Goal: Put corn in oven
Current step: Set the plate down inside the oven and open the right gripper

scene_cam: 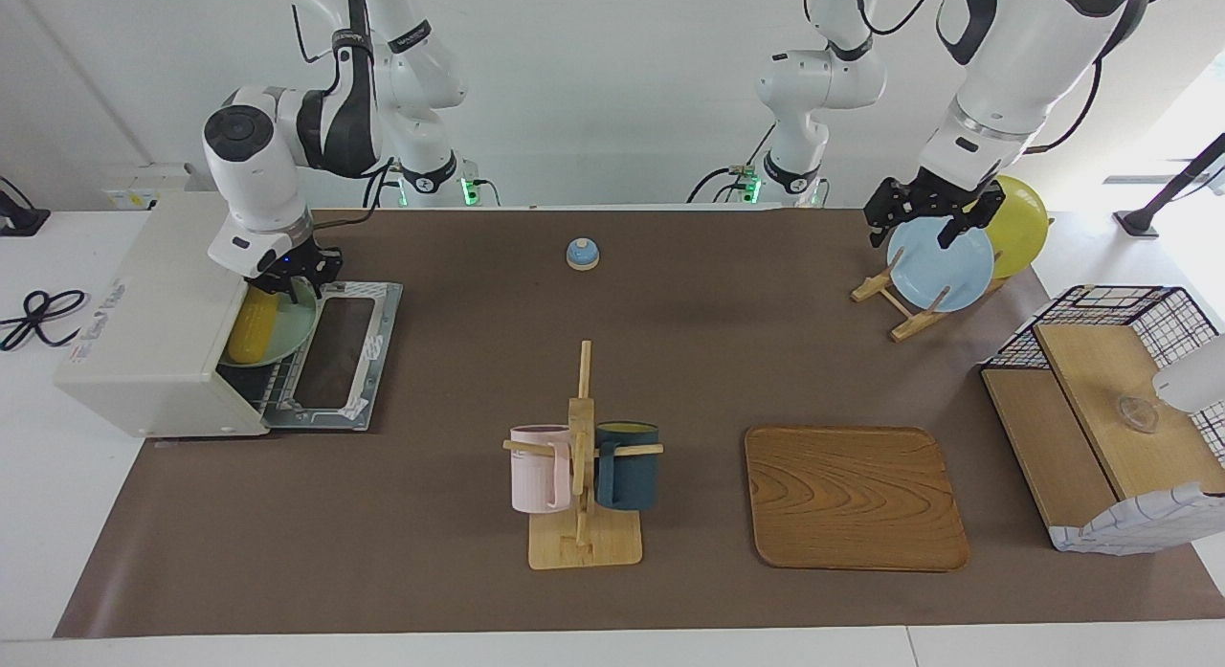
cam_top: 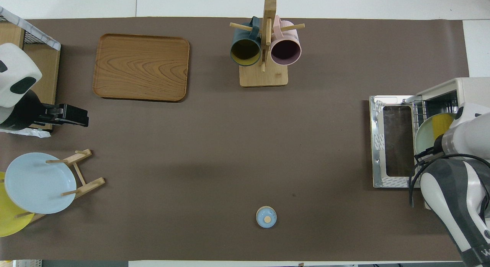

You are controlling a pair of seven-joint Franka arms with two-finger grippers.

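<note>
Now the corn (scene_cam: 253, 324) lies on a pale green plate (scene_cam: 295, 322) on the oven (scene_cam: 153, 315) rack, but the plate sticks out too far for the door to shut; the right end effector (scene_cam: 287, 282) sits at the plate's rim, its grip unclear, while the left end effector (scene_cam: 924, 219) waits open between the wooden tray and the plate rack.

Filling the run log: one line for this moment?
stage: placing | corn on pale green plate on oven rack, door down | right hand at plate rim | left hand waits between tray and plate rack

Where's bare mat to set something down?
Widest bare patch: brown mat among the small blue bell, wooden mug rack and wooden plate rack. The wooden tray is bare too. Crowded: off-white toaster oven, black wire basket.
</note>
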